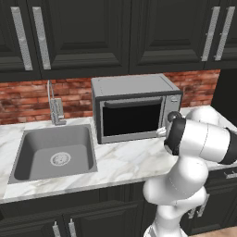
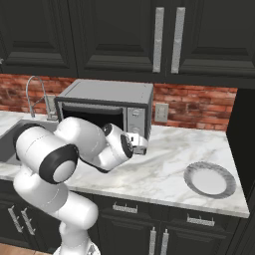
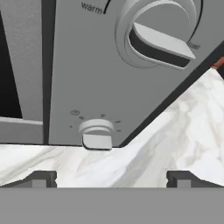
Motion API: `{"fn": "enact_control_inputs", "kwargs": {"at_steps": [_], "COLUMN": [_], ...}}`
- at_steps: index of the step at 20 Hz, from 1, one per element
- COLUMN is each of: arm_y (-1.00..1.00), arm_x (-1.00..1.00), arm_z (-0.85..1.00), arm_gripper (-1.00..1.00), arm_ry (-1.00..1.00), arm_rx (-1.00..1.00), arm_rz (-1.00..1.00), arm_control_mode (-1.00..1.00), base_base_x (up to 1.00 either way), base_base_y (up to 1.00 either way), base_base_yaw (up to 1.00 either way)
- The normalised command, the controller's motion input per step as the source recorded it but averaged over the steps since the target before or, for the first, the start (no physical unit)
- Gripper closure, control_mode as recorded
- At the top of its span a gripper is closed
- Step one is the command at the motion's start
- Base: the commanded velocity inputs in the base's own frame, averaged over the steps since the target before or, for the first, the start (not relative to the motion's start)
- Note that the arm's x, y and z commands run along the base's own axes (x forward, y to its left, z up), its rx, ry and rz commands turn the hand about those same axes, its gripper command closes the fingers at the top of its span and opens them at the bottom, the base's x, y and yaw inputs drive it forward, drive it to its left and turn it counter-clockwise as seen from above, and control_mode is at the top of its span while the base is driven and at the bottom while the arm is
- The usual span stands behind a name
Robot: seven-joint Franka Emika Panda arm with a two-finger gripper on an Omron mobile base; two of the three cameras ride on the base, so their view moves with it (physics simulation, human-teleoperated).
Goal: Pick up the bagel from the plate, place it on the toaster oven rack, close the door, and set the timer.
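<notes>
I am seeing the gripper [image 3: 111,179] standing with its fingers spread wide and grasping nothing, right in front of the toaster oven's control panel [image 3: 83,70]. In the hand view a small lower knob [image 3: 97,136] is sitting just above the fingertips [image 3: 41,178], and a bigger knob [image 3: 159,37] is near the top. The door [image 1: 132,118] is standing shut against the toaster oven [image 2: 107,107]. The plate [image 2: 209,180] is lying on the marble counter [image 2: 164,169], well apart to the right, and I am not seeing the bagel on it. A sink [image 1: 53,152] is lying left of the oven.
</notes>
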Motion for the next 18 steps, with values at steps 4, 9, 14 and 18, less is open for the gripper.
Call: {"fn": "enact_control_inputs", "kwargs": {"at_steps": [4, 9, 14, 18], "arm_y": [0.0, 0.0, -0.04, -0.09], "arm_x": [0.21, 0.23, 0.16, 0.05], "arm_z": [-0.04, -0.04, -0.24, -0.4], "arm_gripper": [-1.0, -1.0, -1.0, -1.0], "arm_ry": [0.0, -0.02, 0.0, 0.0], "arm_rx": [0.0, 0.0, 0.0, 0.0], "arm_rz": [-0.01, -0.02, -0.04, -0.04], "arm_control_mode": [-1.0, -1.0, -1.0, -1.0], "base_base_x": [0.0, 0.0, 0.0, 0.0], "base_base_y": [0.0, 0.0, 0.0, 0.0], "base_base_yaw": [0.0, 0.0, 0.0, 0.0]}}
